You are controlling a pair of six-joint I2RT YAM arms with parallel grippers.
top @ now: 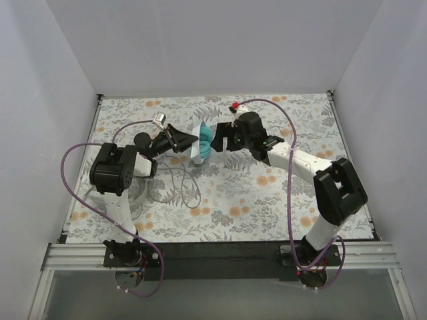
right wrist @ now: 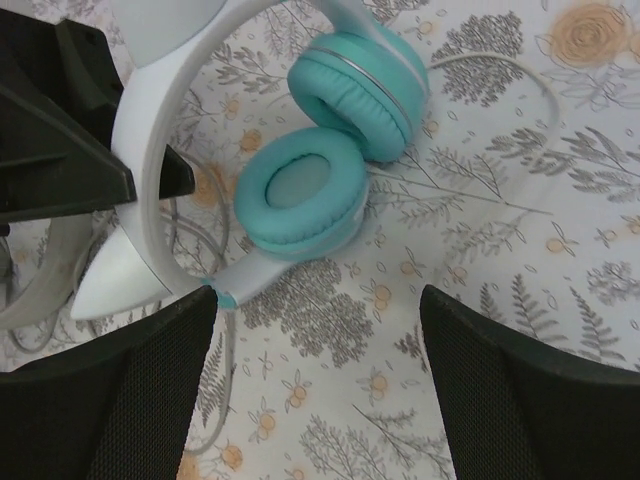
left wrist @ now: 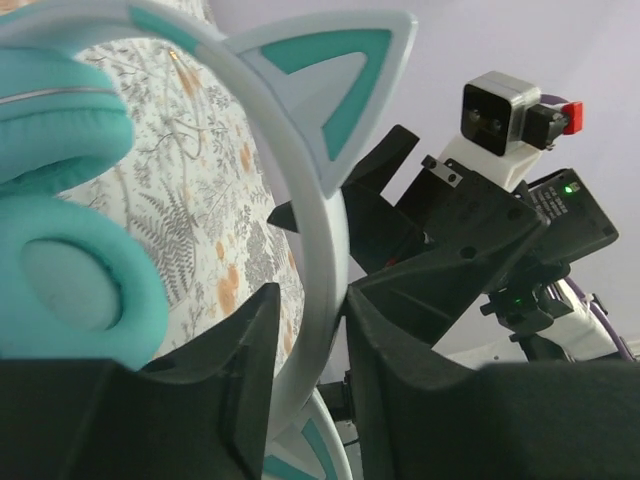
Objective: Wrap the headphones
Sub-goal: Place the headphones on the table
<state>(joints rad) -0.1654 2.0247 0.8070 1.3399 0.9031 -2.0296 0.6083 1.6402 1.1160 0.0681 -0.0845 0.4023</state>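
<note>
Inspection of the floral-patterned table [top: 267, 207], observed from the near side.

Item 1: teal headphones [top: 202, 143]. They sit around the middle of the table, somewhat toward the far edge, between the two grippers. The pale headband [left wrist: 322, 240] stands up on edge and carries a pointed cat ear [left wrist: 340, 80] with a teal inset. The two teal ear cups [right wrist: 300, 195] sit together, one partly overlapping the other, low over the cloth. Whether they rest on it cannot be told. A pale cable [right wrist: 500, 70] curves away over the cloth on the far side of the cups.

Item 2: left gripper [top: 187, 141]. It reaches in from the left. Its fingers [left wrist: 240, 370] stand narrow, one on each side of the headband and close against it. Whether they press on the band cannot be told.

Item 3: right gripper [right wrist: 318, 300]. It is just to the right of the headphones, pointed down at the ear cups. Its fingers are spread wide with only cloth between them, and it touches nothing.

Item 4: white-grey headphones [top: 141, 195]. They lie at near left, largely hidden under the left arm. Their thin grey cable [top: 183, 187] trails in loose loops over the cloth to the right of them, near the teal pair.
</note>
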